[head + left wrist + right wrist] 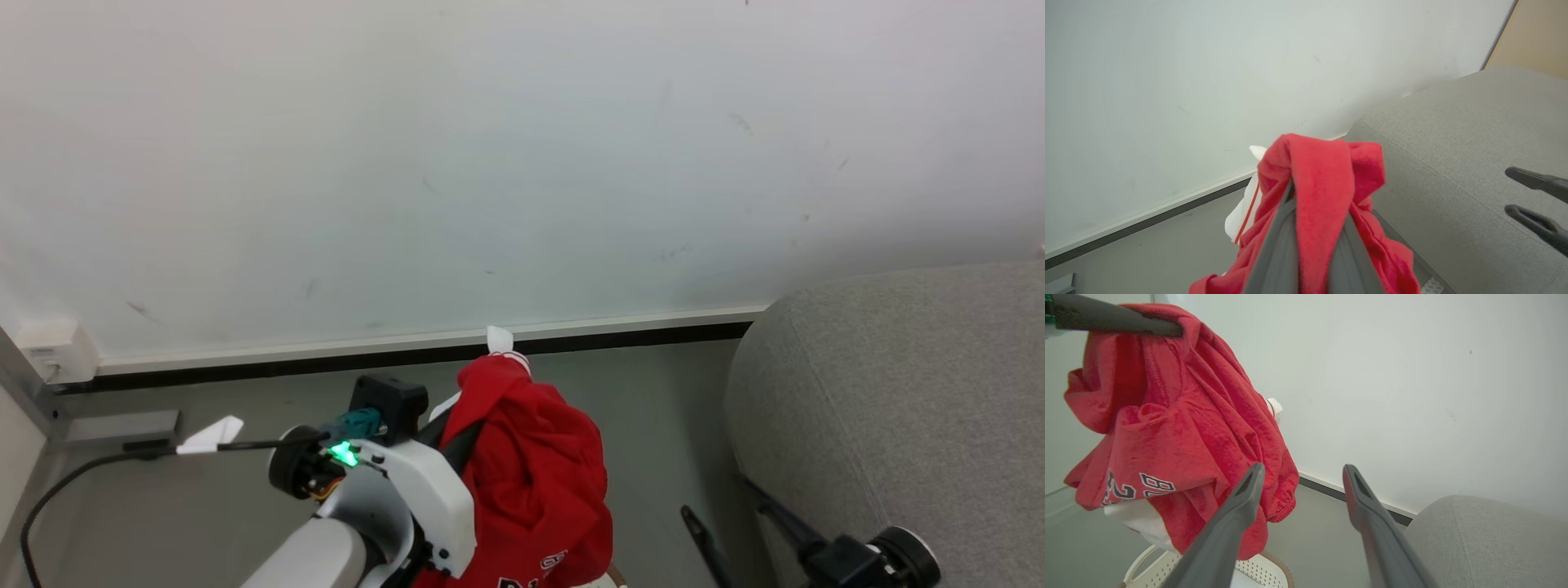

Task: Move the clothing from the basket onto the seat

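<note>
The jersey (1180, 428) is soft red cloth with a slightly fuzzy, matt nap, creased all over, and the sofa (1453, 134) beside it wears a coarse grey weave, equally dull. The basket (1257, 573) looks like smooth cream plastic, the right gripper (1303, 469) has dark matt fingers (1224, 531), and the left forearm's shell (433, 490) is glossy white plastic
</note>
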{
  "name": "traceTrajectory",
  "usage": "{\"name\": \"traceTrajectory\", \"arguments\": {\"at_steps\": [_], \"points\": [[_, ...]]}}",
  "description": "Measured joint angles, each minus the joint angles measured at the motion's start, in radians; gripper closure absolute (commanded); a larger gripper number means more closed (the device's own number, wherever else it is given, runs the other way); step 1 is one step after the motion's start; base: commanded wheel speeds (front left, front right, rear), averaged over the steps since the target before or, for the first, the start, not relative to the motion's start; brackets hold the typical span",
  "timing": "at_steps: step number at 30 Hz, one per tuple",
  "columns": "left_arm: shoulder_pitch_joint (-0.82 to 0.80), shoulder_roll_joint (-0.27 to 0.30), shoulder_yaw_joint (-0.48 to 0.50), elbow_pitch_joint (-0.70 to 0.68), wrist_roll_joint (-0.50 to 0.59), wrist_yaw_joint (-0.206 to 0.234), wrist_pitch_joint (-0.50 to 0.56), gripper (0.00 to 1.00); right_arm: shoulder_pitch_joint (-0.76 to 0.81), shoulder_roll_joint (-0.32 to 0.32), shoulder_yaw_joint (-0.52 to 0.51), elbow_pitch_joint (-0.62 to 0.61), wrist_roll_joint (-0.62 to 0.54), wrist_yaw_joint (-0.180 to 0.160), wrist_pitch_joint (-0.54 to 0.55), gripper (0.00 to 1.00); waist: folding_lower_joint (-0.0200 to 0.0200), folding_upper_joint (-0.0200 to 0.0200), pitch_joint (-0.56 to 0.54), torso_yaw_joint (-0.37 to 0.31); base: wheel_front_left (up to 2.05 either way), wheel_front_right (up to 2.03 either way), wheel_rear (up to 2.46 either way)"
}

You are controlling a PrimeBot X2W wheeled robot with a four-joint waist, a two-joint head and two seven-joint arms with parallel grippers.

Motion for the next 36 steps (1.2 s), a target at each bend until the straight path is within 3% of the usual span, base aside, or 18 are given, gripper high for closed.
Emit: {"name": "traceTrajectory", "arguments": {"at_steps": [5,9,17,27,28,29,36], "points": [[-0.018,-0.018,-0.023,0.005,0.001,-0.012,0.001,1.0,-0.125,-0.056,0.203,0.03,0.108,0.0,0.034,0.0,0.0,-0.0001,0.001,0.01,0.0,0.0,0.0],[-0.03,-0.034,-0.042,0.003,0.005,-0.021,0.004,1.0,-0.226,-0.064,0.319,0.076,0.178,0.0,0.04,0.0,0.0,0.0,0.0,0.018,0.0,0.0,0.0],[-0.045,-0.066,-0.076,-0.008,0.002,-0.042,0.018,1.0,-0.395,0.004,0.495,0.226,0.279,0.0,0.03,0.0,0.0001,0.0,0.0,0.034,0.0,0.0,0.0],[-0.045,-0.113,-0.094,-0.026,-0.065,-0.073,0.041,1.0,-0.516,0.1,0.635,0.442,0.395,0.0,-0.006,0.0,0.0001,0.0,0.004,0.058,0.0,0.0,0.0],[-0.045,-0.113,-0.094,-0.026,-0.067,-0.073,0.043,1.0,-0.517,0.106,0.639,0.458,0.409,0.0,-0.007,0.59,0.0,0.0,0.005,0.06,0.0,0.0,0.0],[-0.045,-0.113,-0.094,-0.025,-0.069,-0.074,0.044,1.0,-0.521,0.112,0.637,0.472,0.426,0.0,-0.007,1.0,0.0,0.0,0.005,0.063,0.0,0.0,0.0],[-0.045,-0.107,-0.09,-0.018,-0.077,-0.075,0.043,1.0,-0.526,0.119,0.574,0.431,0.444,0.0,-0.008,1.0,0.0001,0.0,0.01,0.069,0.0,0.0,0.0]]}}
